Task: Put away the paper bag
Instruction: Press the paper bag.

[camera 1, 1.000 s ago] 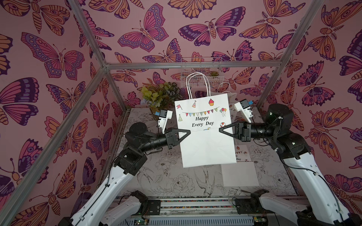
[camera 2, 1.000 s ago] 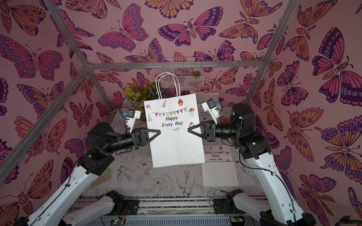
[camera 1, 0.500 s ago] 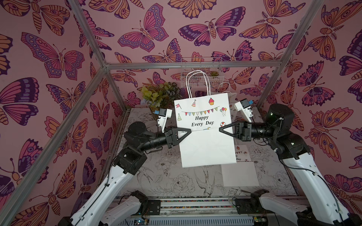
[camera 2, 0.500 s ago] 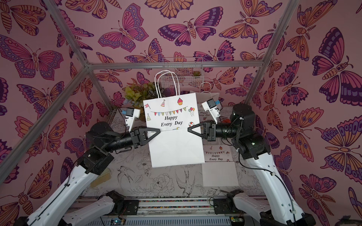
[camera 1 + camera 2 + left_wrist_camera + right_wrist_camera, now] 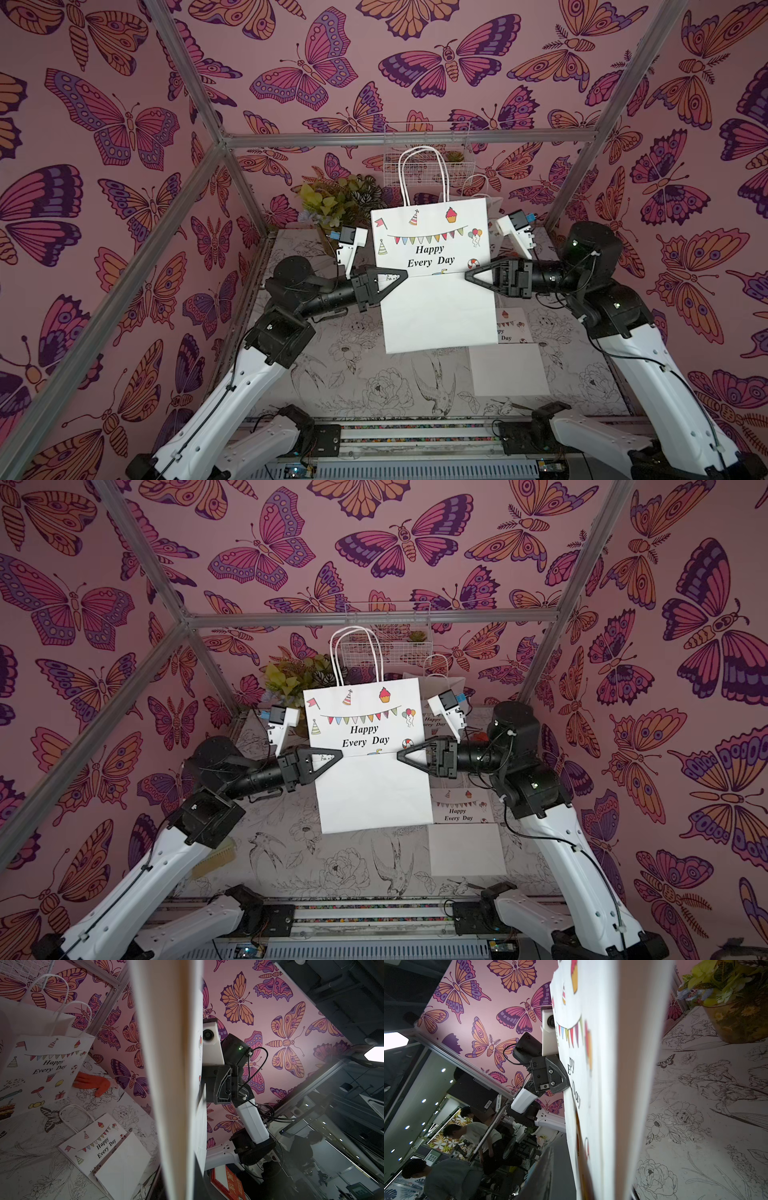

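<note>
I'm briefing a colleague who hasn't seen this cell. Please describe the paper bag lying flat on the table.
Start at the flower-sketched table, on the right arm's side. The flat paper bag lies there, folded, a blank flap covering its lower half. The held paper bag hangs in mid-air; the rear paper bag stands upright.

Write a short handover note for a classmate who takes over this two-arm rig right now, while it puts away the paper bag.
Left pincer: shut on the paper bag, at the edge on its own side.
Right pincer: at the opposite edge; I cannot tell whether it grips.
Paper bag: flattened, handles up, held above the table.
A second bag lies flat on the table near the right arm; a third bag stands at the back.
Done: bag flattened and lifted.
Left: lay it down, probably by the second bag, then release.
</note>
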Controlling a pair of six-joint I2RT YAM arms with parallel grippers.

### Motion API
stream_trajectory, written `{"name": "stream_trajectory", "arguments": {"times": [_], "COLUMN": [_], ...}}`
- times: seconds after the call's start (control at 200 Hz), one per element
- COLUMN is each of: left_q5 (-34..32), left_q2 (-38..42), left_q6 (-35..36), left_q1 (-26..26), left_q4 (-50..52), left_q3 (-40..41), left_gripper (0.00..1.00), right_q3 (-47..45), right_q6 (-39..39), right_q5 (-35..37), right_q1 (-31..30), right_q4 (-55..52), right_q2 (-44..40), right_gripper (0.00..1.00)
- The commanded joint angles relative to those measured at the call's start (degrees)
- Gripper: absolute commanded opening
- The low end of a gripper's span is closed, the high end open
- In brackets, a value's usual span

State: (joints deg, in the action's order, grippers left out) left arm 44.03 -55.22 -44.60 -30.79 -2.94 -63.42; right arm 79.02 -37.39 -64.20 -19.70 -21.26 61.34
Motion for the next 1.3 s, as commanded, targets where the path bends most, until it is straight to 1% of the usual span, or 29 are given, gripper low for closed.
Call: {"name": "stream_trajectory", "arguments": {"times": [0.0, 0.085, 0.19, 0.41, 0.441, 0.466, 0.471, 0.476, 0.506, 0.541, 0.581, 0.611, 0.661, 0.726, 0.921, 0.961, 1.021, 1.061, 1.096, 1.146, 1.171, 1.186, 1.221, 1.256, 1.287, 1.297], "left_q5": [1.0, 0.8, 0.9, 2.0, 2.2, 2.3, 2.3, 2.3, 2.4, 2.6, 2.9, 3.0, 3.1, 3.5, 4.7, 4.9, 5.3, 5.4, 5.5, 5.6, 5.7, 5.7, 5.8, 5.7, 5.6, 5.6], "left_q2": [1.1, 1.5, 1.7, 1.2, 1.1, 1.0, 1.0, 1.0, 1.0, 0.9, 0.8, 0.8, 0.8, 0.6, 0.2, 0.1, -0.1, -0.3, -0.4, -0.5, -0.5, -0.5, -0.5, -0.5, -0.5, -0.5], "left_q6": [0.0, 0.3, 0.5, 0.6, 0.7, 0.7, 0.6, 0.6, 0.7, 0.6, 0.8, 1.0, 1.5, 2.0, 2.7, 2.8, 2.8, 2.9, 2.9, 3.1, 3.2, 3.3, 3.5, 3.8, 4.1, 4.2], "left_q1": [-0.2, -0.2, -0.2, -0.2, -0.2, -0.2, -0.2, -0.2, -0.2, -0.2, -0.2, -0.2, -0.2, -0.2, -0.2, -0.2, -0.2, -0.2, -0.2, -0.2, -0.2, -0.2, -0.2, -0.2, -0.2, -0.2], "left_q4": [-1.4, -0.8, -0.2, 0.2, 0.3, 0.3, 0.3, 0.3, 0.4, 0.4, 0.6, 0.9, 1.7, 2.7, 4.1, 4.2, 4.4, 4.5, 4.6, 5.0, 5.2, 5.3, 5.8, 6.2, 6.7, 6.9], "left_q3": [-0.2, 0.0, 0.1, -0.5, -0.6, -0.5, -0.5, -0.5, -0.5, -0.5, -0.5, -0.5, -0.7, -1.1, -1.6, -1.6, -1.6, -1.5, -1.5, -1.4, -1.4, -1.4, -1.4, -1.5, -1.7, -1.7], "left_gripper": [0.0, 0.0, 0.0, 0.0, 0.0, 0.0, 0.0, 0.0, 0.0, 0.0, 0.0, 0.0, 0.0, 0.0, 0.0, 0.0, 0.0, 0.0, 0.0, 0.0, 0.0, 0.0, 0.0, 0.0, 0.0, 0.0], "right_q3": [3.3, 3.9, 4.1, 4.4, 4.7, 5.0, 5.0, 5.1, 5.5, 5.9, 6.3, 6.6, 6.8, 6.7, 5.6, 5.7, 6.3, 6.8, 7.2, 7.8, 8.0, 8.1, 8.3, 8.3, 8.3, 8.3], "right_q6": [2.8, 2.8, 2.9, 4.2, 4.2, 4.2, 4.2, 4.2, 4.2, 4.2, 4.2, 4.1, 4.2, 4.4, 4.6, 4.6, 4.6, 4.7, 4.8, 4.9, 4.9, 4.9, 4.8, 4.7, 4.5, 4.5], "right_q5": [-1.5, -2.1, -2.3, -3.5, -3.9, -4.2, -4.2, -4.3, -4.5, -4.7, -4.8, -5.0, -5.0, -5.1, -5.1, -5.0, -4.9, -4.7, -4.6, -4.2, -4.0, -3.9, -3.7, -3.3, -3.1, -3.0], "right_q1": [0.6, 1.1, 1.4, 1.8, 2.0, 2.3, 2.3, 2.5, 2.9, 3.4, 3.9, 4.2, 4.2, 4.2, 4.3, 4.3, 4.4, 4.6, 4.8, 5.2, 5.4, 5.6, 5.9, 6.1, 6.3, 6.4], "right_q4": [-2.1, -2.2, -2.3, -4.1, -4.2, -4.2, -4.2, -4.2, -4.3, -4.3, -4.3, -4.3, -4.3, -4.3, -4.3, -4.3, -4.2, -4.2, -4.2, -4.2, -4.1, -4.0, -3.8, -3.6, -3.3, -3.2], "right_q2": [0.6, 1.1, 1.3, 1.6, 1.8, 2.0, 2.0, 2.0, 2.2, 2.3, 2.4, 2.5, 2.9, 3.0, 2.6, 2.7, 3.0, 3.4, 3.8, 4.1, 4.4, 4.5, 4.7, 5.0, 5.0, 5.1], "right_gripper": [0.33, 0.15, 0.0, 0.0, 0.06, 0.13, 0.13, 0.16, 0.24, 0.28, 0.26, 0.21, 0.1, 0.0, 0.0, 0.07, 0.3, 0.41, 0.45, 0.45, 0.42, 0.37, 0.21, 0.08, 0.0, 0.0]}}
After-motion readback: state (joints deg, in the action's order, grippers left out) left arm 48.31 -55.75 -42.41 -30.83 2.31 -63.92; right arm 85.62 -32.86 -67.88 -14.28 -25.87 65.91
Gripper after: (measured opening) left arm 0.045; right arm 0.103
